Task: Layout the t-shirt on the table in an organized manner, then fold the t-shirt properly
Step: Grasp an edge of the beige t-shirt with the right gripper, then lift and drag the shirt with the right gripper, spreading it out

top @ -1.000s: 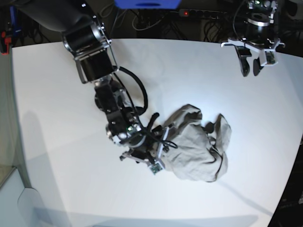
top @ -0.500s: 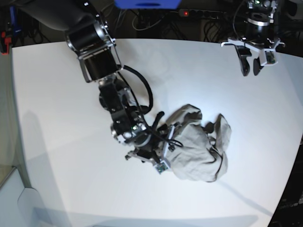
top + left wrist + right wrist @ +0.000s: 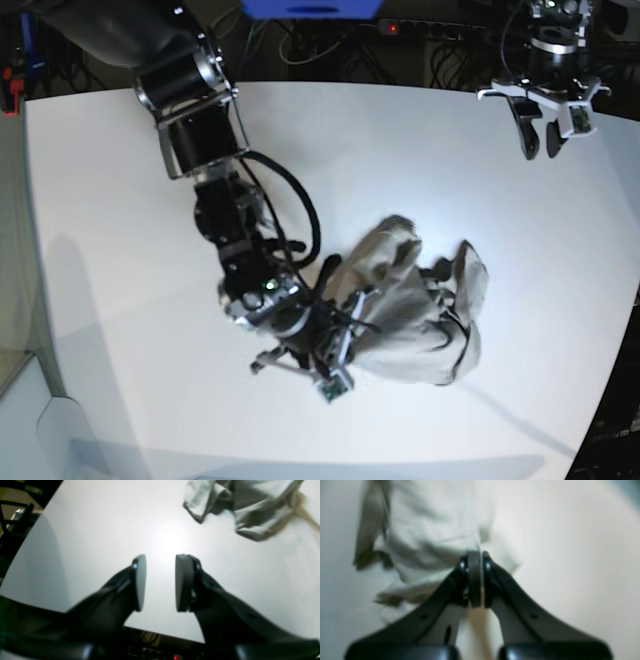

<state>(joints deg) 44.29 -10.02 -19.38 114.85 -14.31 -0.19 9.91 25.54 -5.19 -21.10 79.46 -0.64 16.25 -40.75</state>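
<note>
White table (image 3: 120, 200) bears t-shirt (image 3: 420, 310), apparently pinched (blurred) by right pincer (image 3: 475, 562).

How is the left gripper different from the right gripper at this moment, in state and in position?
The left gripper is open with nothing between its pads; the right gripper is shut on the t-shirt. The left gripper hangs above bare table near the far edge, apart from the t-shirt; the right gripper sits low at the t-shirt's edge. Both are black, with the same two-finger shape.
</note>
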